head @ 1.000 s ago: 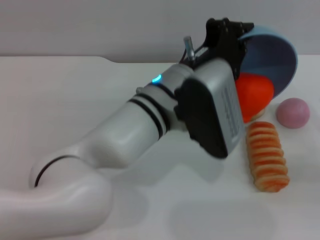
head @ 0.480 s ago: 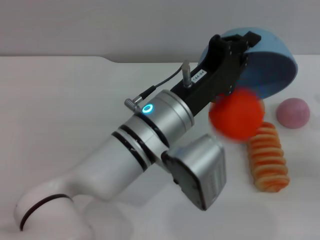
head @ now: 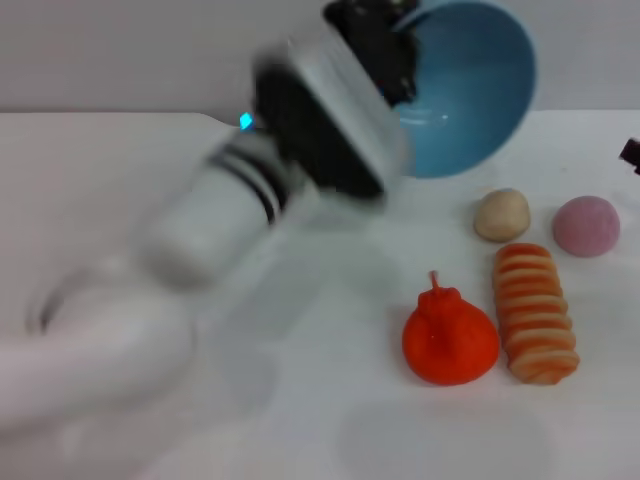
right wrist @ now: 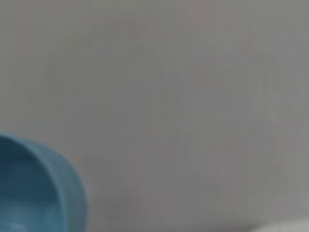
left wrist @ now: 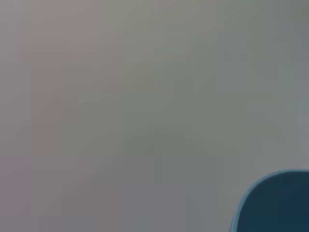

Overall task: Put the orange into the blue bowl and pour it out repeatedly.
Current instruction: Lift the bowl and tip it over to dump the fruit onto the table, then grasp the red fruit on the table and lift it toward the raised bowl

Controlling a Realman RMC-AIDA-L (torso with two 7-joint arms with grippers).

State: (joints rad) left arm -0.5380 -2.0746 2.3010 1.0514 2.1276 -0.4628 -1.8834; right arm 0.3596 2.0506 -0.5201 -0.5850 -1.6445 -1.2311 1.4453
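The orange, bright red-orange with a small stem, lies on the white table right of centre, touching the striped bread roll. The blue bowl hangs in the air at the back, tipped on its side with its empty inside facing me. My left gripper is shut on the bowl's rim, and the arm is blurred from motion. An edge of the bowl shows in the left wrist view, and the bowl also shows in the right wrist view. A dark bit of my right gripper sits at the far right edge.
An orange-and-cream striped bread roll lies right of the orange. Behind it rest a beige ball and a pink ball. My left arm crosses the table's left half.
The orange fell out of the tipped bowl and now rests on the table beside the roll. My left arm swung the bowl up and to the left, uncovering the beige ball.
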